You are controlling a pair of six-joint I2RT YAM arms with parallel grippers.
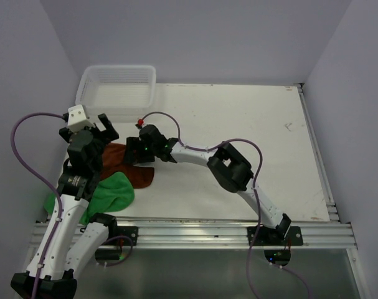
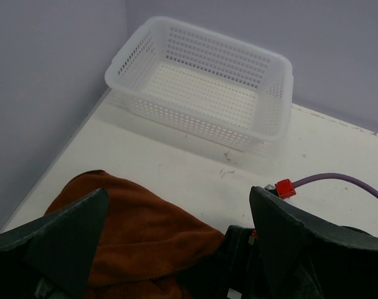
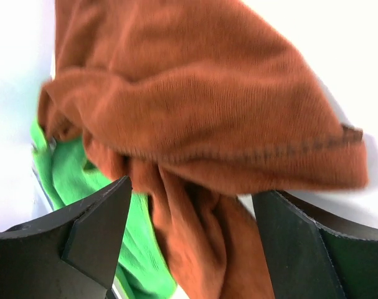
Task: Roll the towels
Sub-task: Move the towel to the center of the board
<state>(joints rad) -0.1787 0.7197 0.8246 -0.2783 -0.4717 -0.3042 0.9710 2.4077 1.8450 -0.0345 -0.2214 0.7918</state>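
Observation:
A rust-brown towel (image 1: 137,175) lies bunched at the near left of the table, partly under a bright green towel (image 1: 114,193). My right gripper (image 1: 134,159) reaches across to it and stands open just over its folds. In the right wrist view a bunched fold of the brown towel (image 3: 195,93) sits between the open fingers (image 3: 95,230), with the green towel (image 3: 76,180) behind on the left. My left gripper (image 1: 89,132) hovers open over the brown towel's far-left part. Its wrist view shows the brown towel (image 2: 132,237) below the wide-apart fingers (image 2: 70,237), gripped by nothing.
A white mesh basket (image 1: 117,87) stands in the far left corner, also seen as the basket (image 2: 201,81) ahead of the left gripper. The right arm's wrist (image 2: 251,261) and its purple cable (image 2: 338,180) lie close to the left gripper. Walls enclose the left and back.

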